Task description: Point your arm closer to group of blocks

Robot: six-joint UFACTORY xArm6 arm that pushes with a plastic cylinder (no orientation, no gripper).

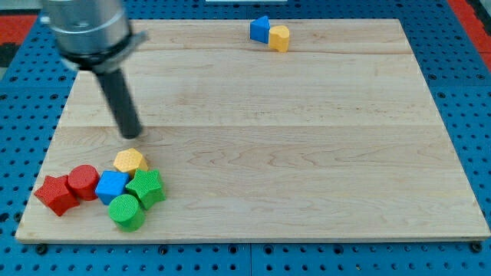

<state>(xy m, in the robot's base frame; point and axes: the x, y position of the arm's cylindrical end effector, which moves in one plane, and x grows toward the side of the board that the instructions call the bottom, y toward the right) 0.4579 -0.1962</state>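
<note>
My tip (132,135) rests on the wooden board (307,153) in the left half, just above a cluster of blocks at the bottom left. The cluster holds a yellow hexagonal block (130,161), a blue cube (112,186), a green star-shaped block (146,188), a green cylinder (126,212), a red cylinder (83,182) and a red star-shaped block (55,194). The yellow hexagonal block is the nearest to the tip, a short gap below it. The tip touches no block.
A blue block (260,29) and a yellow block (279,37) sit together at the board's top edge, right of centre. The board lies on a blue perforated surface (468,92).
</note>
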